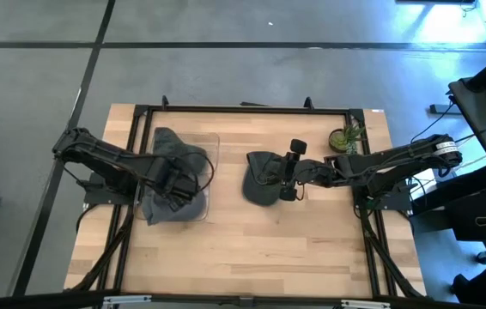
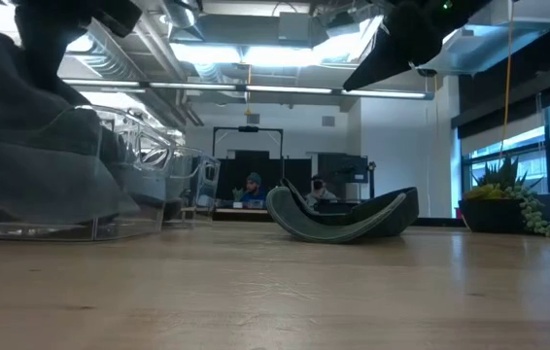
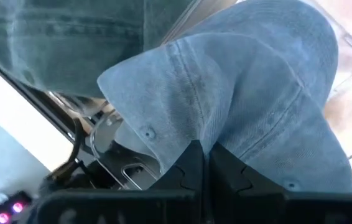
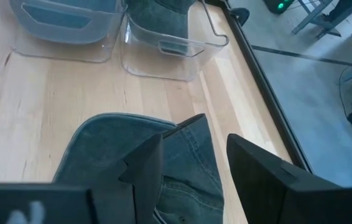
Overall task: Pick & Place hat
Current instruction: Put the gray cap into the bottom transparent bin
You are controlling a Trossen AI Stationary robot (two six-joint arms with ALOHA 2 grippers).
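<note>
Your landmark is the clear plastic bin (image 1: 198, 172) standing toward the left of the wooden surface (image 1: 252, 249). A grey-blue denim hat (image 1: 174, 167) is bunched in and over that bin, its fabric spilling past the bin's near edge. Your left end effector (image 1: 177, 187) is over the bin, and its fingers (image 3: 191, 165) are pressed together with a fold of that hat's cloth pinched between them; the wrist view shows seams and a small rivet on the denim right at the fingertips. The left arm reaches in from the surface's left edge, elbow bent, forearm running toward the bin.

A second hat (image 1: 264, 178), darker, lies well to the right of the bin, near the middle of the surface. From table height it rests crown-down, curved like a shallow bowl with both ends lifted (image 2: 345, 216). Your right end effector (image 1: 288, 176) sits at that hat's right edge, on the side away from the bin, with its fingers (image 4: 143, 168) spread apart over the denim; you can see cloth between and below them, but whether they touch it cannot be told. The right arm stretches out nearly straight from the surface's right edge, pointing toward the bin.

A small potted plant (image 1: 346, 137) stands farther right of the bin, beyond the second hat, near the surface's far right corner.

No readable writing or brand shows on either hat or the bin.
</note>
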